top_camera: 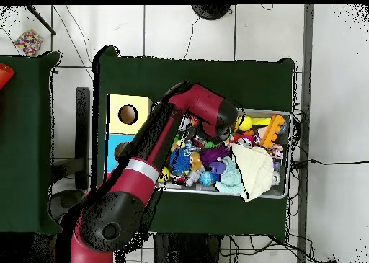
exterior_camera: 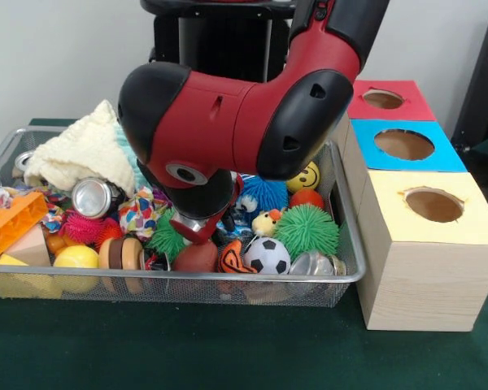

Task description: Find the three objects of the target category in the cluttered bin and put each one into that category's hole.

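My gripper [exterior_camera: 197, 231] hangs low inside the wire bin [exterior_camera: 351, 244], just above a brown ball [exterior_camera: 196, 257] near the front wall. Around it lie a soccer ball [exterior_camera: 267, 255], a green spiky ball [exterior_camera: 307, 228], a blue spiky ball [exterior_camera: 265, 193], a yellow smiley ball [exterior_camera: 306, 176] and a plain yellow ball [exterior_camera: 76, 257]. Beside the bin stand three boxes with round holes: yellow [exterior_camera: 433, 205], blue [exterior_camera: 403, 145] and red [exterior_camera: 382, 99]. In the overhead view the arm [top_camera: 205, 110] hides the gripper and part of the bin [top_camera: 290, 175].
A cream knitted cloth [exterior_camera: 83, 151] fills the bin's far left corner, with a metal can [exterior_camera: 93, 197] below it. An orange block [exterior_camera: 12, 223], wooden blocks [exterior_camera: 30, 247] and a pink spiky ball [exterior_camera: 83, 227] crowd the left side. The bulky arm overhangs the bin's middle.
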